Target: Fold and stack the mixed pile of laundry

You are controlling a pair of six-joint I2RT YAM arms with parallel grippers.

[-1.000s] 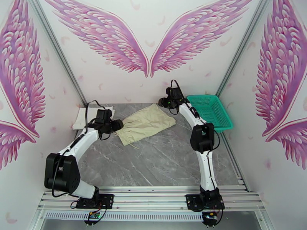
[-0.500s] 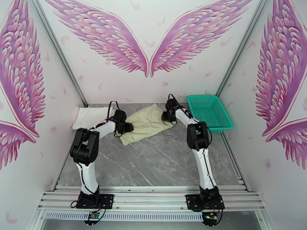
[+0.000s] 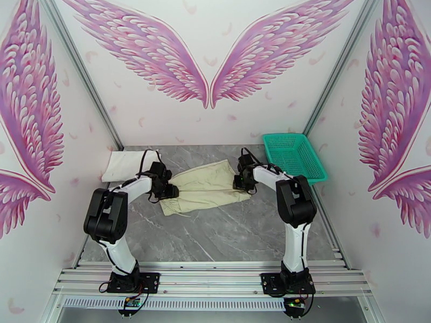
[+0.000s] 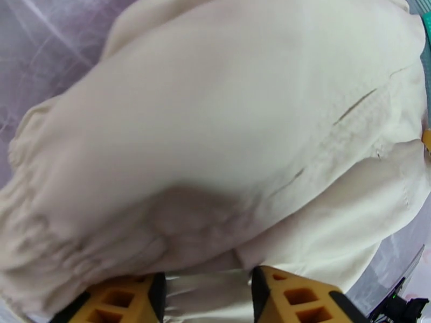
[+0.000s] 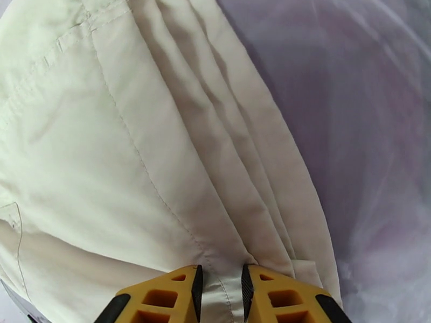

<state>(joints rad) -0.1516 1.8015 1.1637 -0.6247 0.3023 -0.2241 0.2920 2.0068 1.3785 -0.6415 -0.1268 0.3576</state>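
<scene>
**Both ends pinched!**

My left gripper (image 4: 207,289) is clamped on the gathered edge of the cream-beige soft cloth garment (image 3: 207,183). My right gripper (image 5: 220,286) is clamped on its pleated opposite edge. The garment lies spread on the grey marble tabletop (image 3: 226,227), towards the back. A white folded cloth shirt (image 3: 125,163) sits apart, far left.
</scene>
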